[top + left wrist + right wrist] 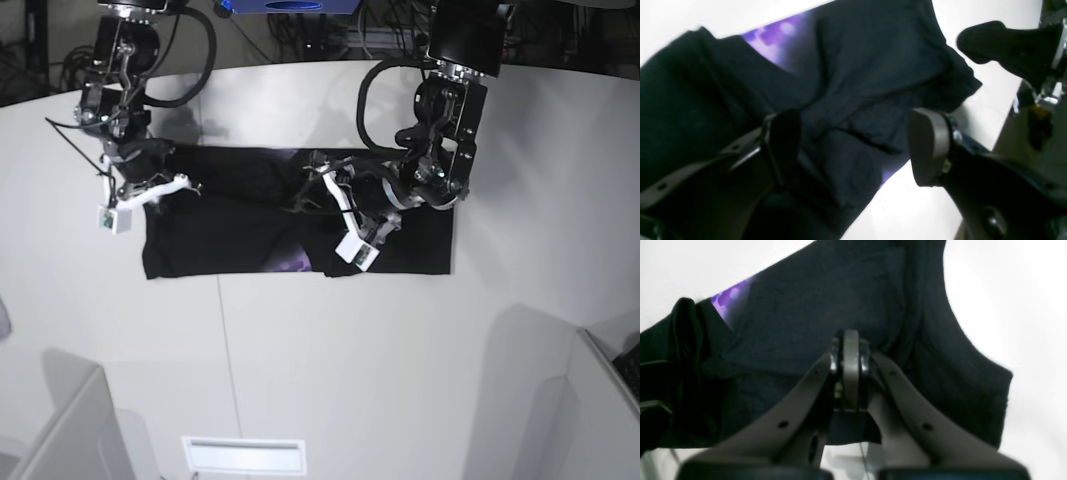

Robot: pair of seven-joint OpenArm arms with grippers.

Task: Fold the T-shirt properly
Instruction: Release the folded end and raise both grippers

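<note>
- My left hand (853,146) stands wide, its two dark fingertips well apart above the black T-shirt (880,56), with cloth showing through the gap.
- My right hand (850,370) is narrow, fingertips brought together over the shirt's other end; I cannot tell whether they touch the cloth.
- Right under my hands, the T-shirt lies spread sideways on the white tabletop (310,390), plain black mostly, with overlapping layers and loose creases below my left hand.
- Between my hands, purple print with pale spots peeks out at both long edges of the cloth; I can make out no letters in it.
- Beside my right hand, a smooth black flap ends in a corner on bare white.
- Farther out from my hands, a thin seam runs down the tabletop from the shirt's edge.
- Farthest out, beyond that seam, sits a bright white rectangle (245,457) with a bluish border.
</note>
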